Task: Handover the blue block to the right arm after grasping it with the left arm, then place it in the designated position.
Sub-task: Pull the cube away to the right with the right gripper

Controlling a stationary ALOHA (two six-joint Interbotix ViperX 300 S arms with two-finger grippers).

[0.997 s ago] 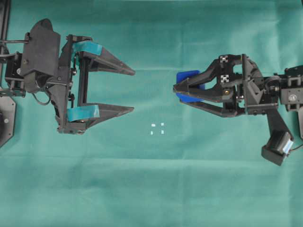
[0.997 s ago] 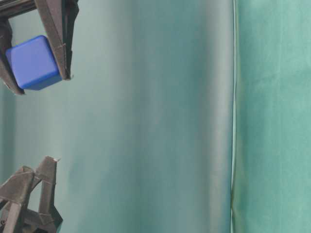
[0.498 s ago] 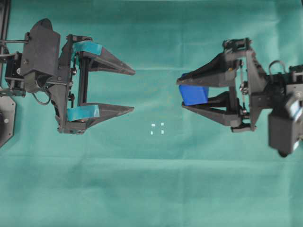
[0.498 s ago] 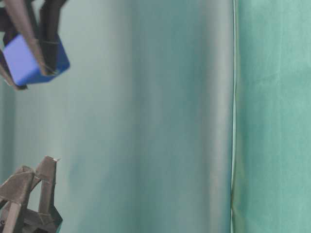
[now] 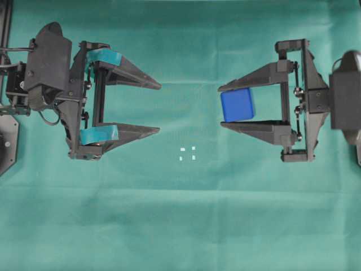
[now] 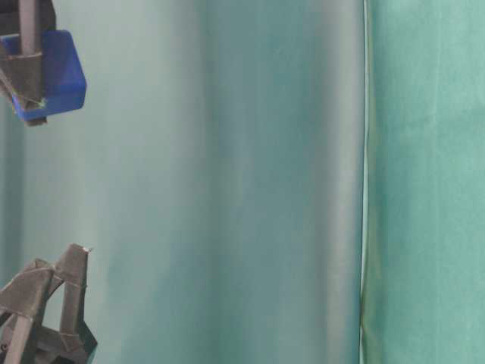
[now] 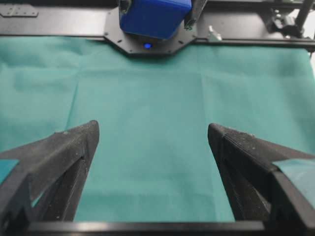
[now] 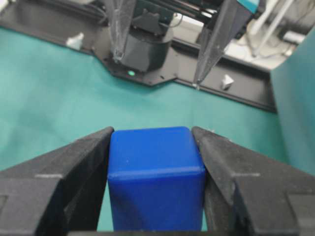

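Between your right gripper's (image 5: 225,106) fingers sits the blue block (image 5: 237,105), pinched. Your left gripper (image 5: 157,108) is spread wide, holding nothing.

Green cloth (image 5: 186,226) tabletop (faintly creased)

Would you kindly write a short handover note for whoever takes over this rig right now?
Left gripper: open, empty, its teal-taped fingers spread wide, parked at the left of the overhead view.
Right gripper: shut on the blue block, which sits squarely between its plain black fingers and is held above the green cloth.
Designated position: four white dots on the cloth, bare, below and left of the block in the overhead view.
Done: the block is in the right arm's grip and the left gripper has nothing.
Left: carry the block over the dots, lower it, release.
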